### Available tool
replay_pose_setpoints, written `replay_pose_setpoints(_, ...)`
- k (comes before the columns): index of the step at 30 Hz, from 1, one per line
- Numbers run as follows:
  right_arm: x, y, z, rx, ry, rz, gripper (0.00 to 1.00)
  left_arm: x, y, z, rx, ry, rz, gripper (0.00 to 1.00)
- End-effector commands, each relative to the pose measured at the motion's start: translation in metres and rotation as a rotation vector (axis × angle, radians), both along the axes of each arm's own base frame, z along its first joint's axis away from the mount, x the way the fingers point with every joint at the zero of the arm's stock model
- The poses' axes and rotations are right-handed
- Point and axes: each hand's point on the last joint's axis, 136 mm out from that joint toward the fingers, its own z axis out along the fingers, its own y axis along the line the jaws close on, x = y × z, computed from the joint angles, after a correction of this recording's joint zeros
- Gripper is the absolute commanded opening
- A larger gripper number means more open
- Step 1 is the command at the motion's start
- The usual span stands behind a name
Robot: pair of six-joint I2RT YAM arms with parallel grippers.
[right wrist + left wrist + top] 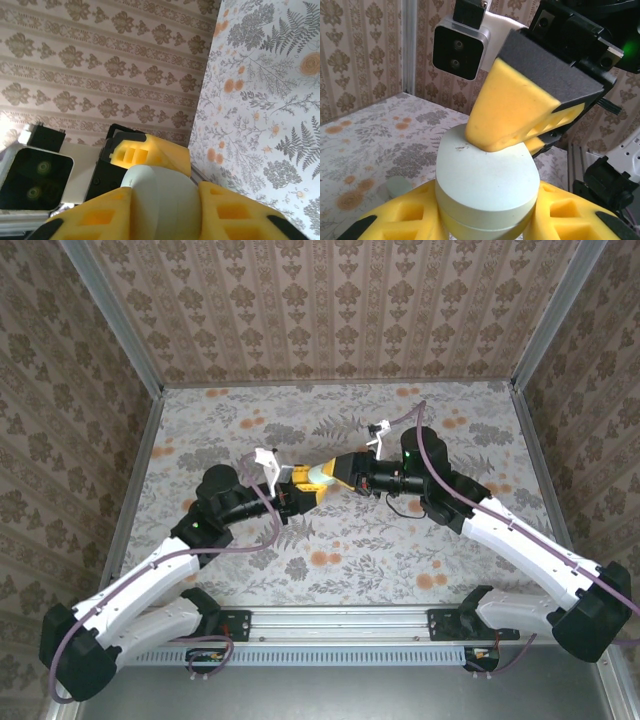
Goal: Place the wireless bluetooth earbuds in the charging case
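Left pincer (pixel 487 222): clenched on the case (pixel 485 175), one yellow finger on each side of its lower half.
Right pincer (pixel 162 210): closed onto the case from the opposite side. In the right wrist view the case fills the gap between its fingers, and in the left wrist view one finger lies flat on the lid.
Case, place: held in the air over the middle of the tabletop (pixel 400 550), between the two pincers.
Case, lid: the seam looks shut, so I judge the lid must be lifted before any earbud goes in.
Key relation: the pincers meet nose to nose with the case on the line between them, so both arms are equally near.
Case, facing: the broad pale face points up toward the left wrist camera and the seam runs round just above the left fingers.
Case, long axis: seems to run from one pincer to the other, but this is hard to tell.
Loose item: a small pale thing (pixel 397 187) lies on the tabletop, too blurred to name.
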Motion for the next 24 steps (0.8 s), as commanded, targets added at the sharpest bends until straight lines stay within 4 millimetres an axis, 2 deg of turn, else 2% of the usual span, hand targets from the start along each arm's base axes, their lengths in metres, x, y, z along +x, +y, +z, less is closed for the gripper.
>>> replay_pose_setpoints(1, -0.005, 0.009, 0.008, 0.048, -0.009, 0.041, 0.22, -0.006, 0.001, 0.007, -0.016, -0.023, -0.009, 0.27)
replay_pose_setpoints(8, 0.003, 0.005, 0.009, 0.059, 0.000, 0.003, 0.17, -0.013, 0.008, 0.005, 0.020, -0.033, -0.007, 0.57)
replay_pose_setpoints(10, 0.008, 0.002, 0.009, 0.059, 0.003, -0.020, 0.16, -0.015, 0.013, 0.004, 0.030, -0.041, 0.010, 0.66)
replay_pose_setpoints(12, 0.014, -0.004, 0.007, 0.059, 0.011, -0.049, 0.16, -0.016, 0.019, 0.002, 0.040, -0.044, 0.034, 0.80)
replay_pose_setpoints(16, 0.025, -0.016, 0.000, 0.059, 0.020, -0.100, 0.15, -0.022, 0.031, 0.000, 0.052, -0.059, 0.068, 0.97)
replay_pose_setpoints(19, 0.030, -0.024, -0.021, -0.035, 0.020, -0.121, 0.15, -0.024, 0.044, -0.006, 0.081, -0.067, 0.119, 1.00)
replay_pose_setpoints(24, 0.028, -0.032, -0.084, -0.231, 0.061, -0.104, 0.15, -0.017, 0.071, -0.023, 0.152, -0.065, 0.266, 1.00)
